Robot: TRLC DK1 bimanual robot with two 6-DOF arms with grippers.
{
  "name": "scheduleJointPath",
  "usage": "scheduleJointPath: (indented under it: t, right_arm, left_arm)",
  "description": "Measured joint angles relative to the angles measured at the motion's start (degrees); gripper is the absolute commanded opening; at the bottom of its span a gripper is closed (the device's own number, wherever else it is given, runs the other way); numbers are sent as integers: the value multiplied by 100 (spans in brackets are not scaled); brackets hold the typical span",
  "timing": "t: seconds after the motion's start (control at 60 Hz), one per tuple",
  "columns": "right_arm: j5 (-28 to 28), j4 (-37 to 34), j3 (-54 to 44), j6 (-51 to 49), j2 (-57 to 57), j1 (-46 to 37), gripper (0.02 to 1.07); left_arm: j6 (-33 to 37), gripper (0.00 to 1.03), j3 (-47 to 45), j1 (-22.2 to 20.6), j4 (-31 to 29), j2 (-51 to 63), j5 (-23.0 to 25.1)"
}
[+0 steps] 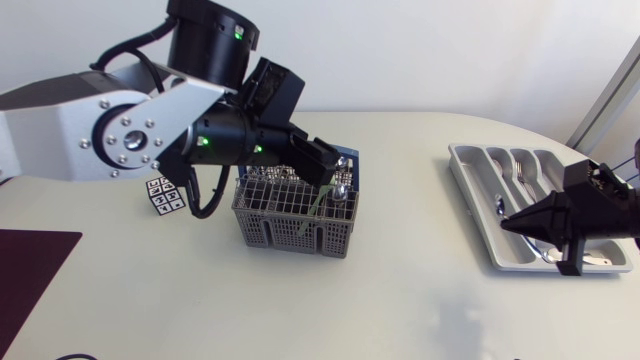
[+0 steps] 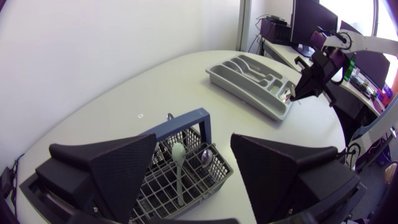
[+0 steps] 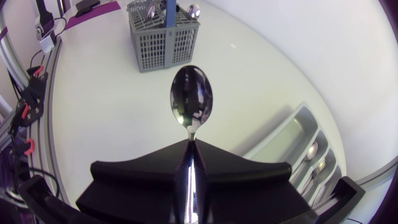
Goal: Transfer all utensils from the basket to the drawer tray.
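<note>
The grey wire basket (image 1: 292,218) with a blue handle (image 2: 186,121) stands mid-table. A pale green spoon (image 2: 178,155) and a metal spoon (image 2: 205,158) stand in it. My left gripper (image 1: 333,166) hovers just above the basket, open, its fingers (image 2: 112,168) wide apart with nothing between them. The grey drawer tray (image 1: 478,185) lies at the right and holds forks (image 1: 520,165) and spoons. My right gripper (image 1: 515,224) is over the tray's near left side, shut on a metal spoon (image 3: 191,99) whose bowl sticks out ahead of the fingertips.
A small white marker cube (image 1: 165,195) sits left of the basket. A dark purple mat (image 1: 30,265) lies at the table's front left. Bare tabletop separates the basket (image 3: 163,34) from the tray (image 3: 298,149).
</note>
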Motion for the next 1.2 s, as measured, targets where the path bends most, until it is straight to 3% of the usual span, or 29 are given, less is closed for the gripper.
scheduleJointPath:
  t: [0.117, 0.35, 0.717, 0.933, 1.2]
  right_arm:
    - [155, -459, 529, -1252, 828, -804, 8]
    - [942, -177, 1132, -2653, 1858, -1641, 8]
    - [1567, 876, 1217, -3412, 2522, -1891, 9]
    - [1840, 1847, 1073, -3495, 2638, -1891, 31]
    - [1810, 1840, 789, -3467, 2479, -1954, 51]
  left_arm:
    - [76, 83, -122, 11, -2, 61, 2]
    - [94, 83, -192, 9, 2, 120, 2]
    - [96, 83, -284, 2, 2, 188, 4]
    - [118, 83, -343, 2, 4, 190, 7]
    - [166, 83, -369, 4, 20, 317, 55]
